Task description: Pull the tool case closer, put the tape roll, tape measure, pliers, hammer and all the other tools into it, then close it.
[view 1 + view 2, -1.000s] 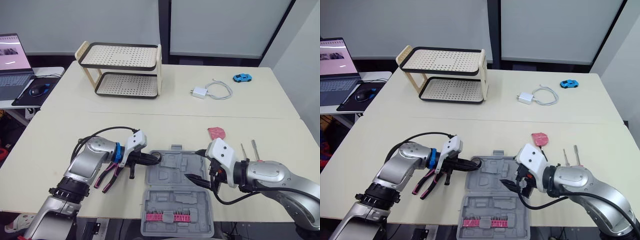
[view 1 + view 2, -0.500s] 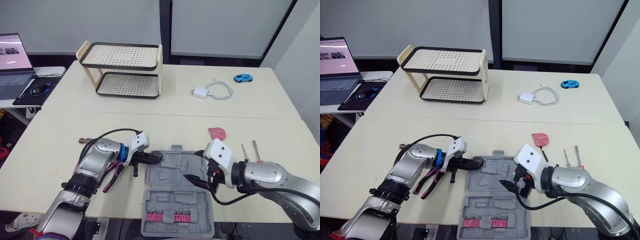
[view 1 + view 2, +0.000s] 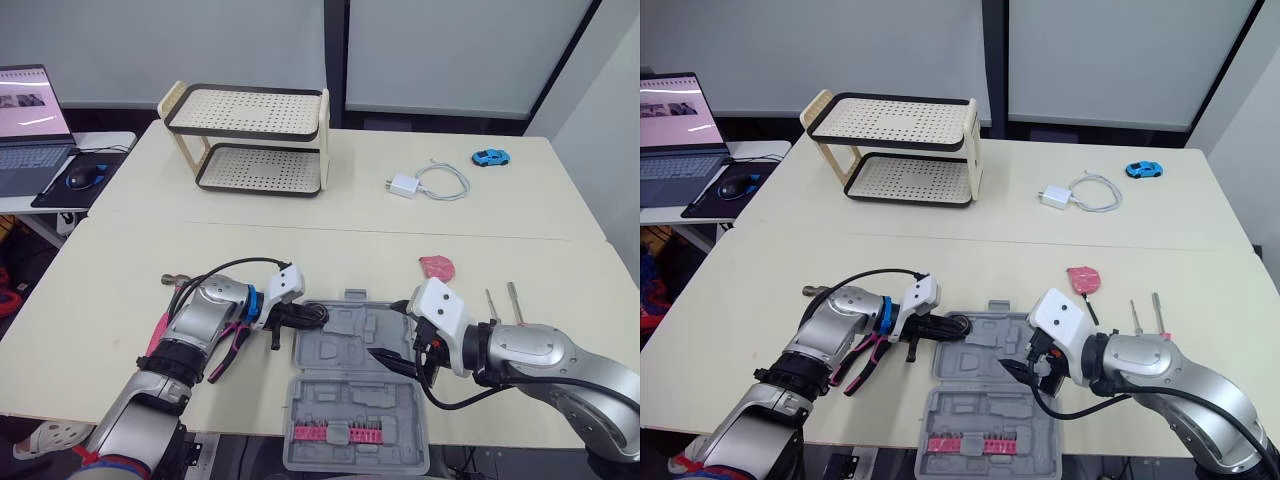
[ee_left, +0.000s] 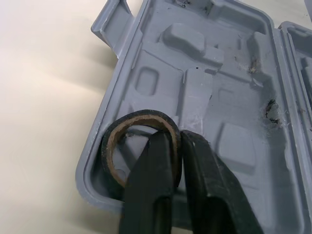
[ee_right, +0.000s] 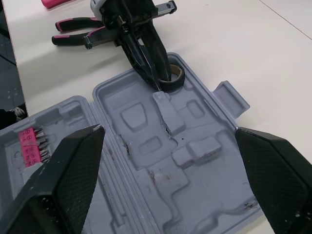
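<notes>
Left gripper (image 4: 178, 134) clamps the tape roll (image 4: 141, 117) by its wall; the roll sits in the open tool case (image 3: 352, 345), in the corner nearest the pliers (image 3: 224, 352). Right gripper (image 5: 169, 129), fingers spread wide, hovers above the case.

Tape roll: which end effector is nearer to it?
Left. The left end effector grips the tape roll inside the case; the right end effector hovers open above the case, apart from it.
</notes>
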{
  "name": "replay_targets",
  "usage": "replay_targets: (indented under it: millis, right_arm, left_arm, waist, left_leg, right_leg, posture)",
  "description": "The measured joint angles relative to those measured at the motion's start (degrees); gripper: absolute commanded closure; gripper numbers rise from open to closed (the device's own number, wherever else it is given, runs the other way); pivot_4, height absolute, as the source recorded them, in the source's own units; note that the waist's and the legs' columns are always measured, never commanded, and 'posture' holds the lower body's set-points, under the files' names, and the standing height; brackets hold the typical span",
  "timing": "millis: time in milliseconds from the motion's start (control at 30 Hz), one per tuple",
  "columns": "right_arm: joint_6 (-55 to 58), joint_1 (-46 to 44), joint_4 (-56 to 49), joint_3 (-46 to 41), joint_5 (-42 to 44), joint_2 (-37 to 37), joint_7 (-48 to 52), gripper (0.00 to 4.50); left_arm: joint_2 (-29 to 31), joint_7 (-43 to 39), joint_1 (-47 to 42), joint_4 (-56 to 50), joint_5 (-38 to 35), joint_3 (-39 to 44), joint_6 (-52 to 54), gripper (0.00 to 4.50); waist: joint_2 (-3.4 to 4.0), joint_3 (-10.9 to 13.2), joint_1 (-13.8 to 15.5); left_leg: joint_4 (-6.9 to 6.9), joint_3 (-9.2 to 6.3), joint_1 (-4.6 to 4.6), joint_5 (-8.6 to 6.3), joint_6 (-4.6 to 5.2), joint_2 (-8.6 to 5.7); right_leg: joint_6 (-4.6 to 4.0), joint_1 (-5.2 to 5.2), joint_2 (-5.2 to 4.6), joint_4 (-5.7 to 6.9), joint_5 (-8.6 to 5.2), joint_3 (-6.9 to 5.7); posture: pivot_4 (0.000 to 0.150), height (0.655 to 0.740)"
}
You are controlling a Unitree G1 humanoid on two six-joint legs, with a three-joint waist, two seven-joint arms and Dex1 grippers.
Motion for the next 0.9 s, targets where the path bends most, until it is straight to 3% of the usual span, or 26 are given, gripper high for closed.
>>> replay_targets:
  millis: [100,367,467,667,900]
  right_arm:
    - [0.1,0.2,-0.1,-0.1,0.0,0.0,-0.2,0.00]
    - [0.2,0.2,-0.1,-0.5,0.1,0.4,-1.0,0.00]
    - [0.2,0.2,-0.1,-0.5,0.1,0.4,-1.0,0.00]
    - [0.2,0.2,-0.1,-0.5,0.0,0.8,-1.2,0.00]
    - [0.4,0.2,-0.1,-0.5,0.0,1.0,-1.3,0.00]
  left_arm:
    - [1.5,-0.8,0.1,-2.6,-1.0,0.7,1.8,1.95]
    - [4.7,-2.4,-0.3,-8.1,-4.7,4.6,5.6,1.95]
    - [3.6,-2.5,-0.3,-6.9,-4.6,4.4,3.9,2.57]
    - [1.2,-2.0,-0.8,-1.2,-2.0,2.6,-1.6,4.43]
    - [-0.7,-0.8,-2.4,4.4,1.1,1.5,-5.3,4.47]
  waist:
    - [0.00,0.0,-0.3]
    - [0.00,0.0,-0.3]
    - [0.00,0.0,-0.3]
    - [0.00,0.0,-0.3]
    - [0.00,0.0,-0.3]
  left_leg:
    - [-0.01,-0.01,-0.02,0.00,0.00,0.01]
    - [-0.02,0.01,-0.03,0.00,0.00,0.01]
    - [-0.02,0.01,-0.02,0.00,0.00,0.01]
    - [-0.02,0.01,-0.03,0.00,0.00,0.01]
    - [-0.02,0.01,-0.04,0.00,0.00,0.00]
  right_leg:
    - [0.00,-0.03,0.01,0.00,0.00,0.00]
    - [0.00,-0.02,0.00,-0.03,0.00,0.00]
    - [0.00,-0.02,0.00,-0.03,0.00,0.00]
    - [0.00,-0.03,0.01,-0.03,0.00,0.00]
    - [0.00,-0.03,0.01,-0.04,0.00,-0.01]
  posture:
    - [0.150,0.7350]
    - [0.150,0.7350]
    - [0.150,0.7350]
    - [0.150,0.7350]
    - [0.150,0.7350]
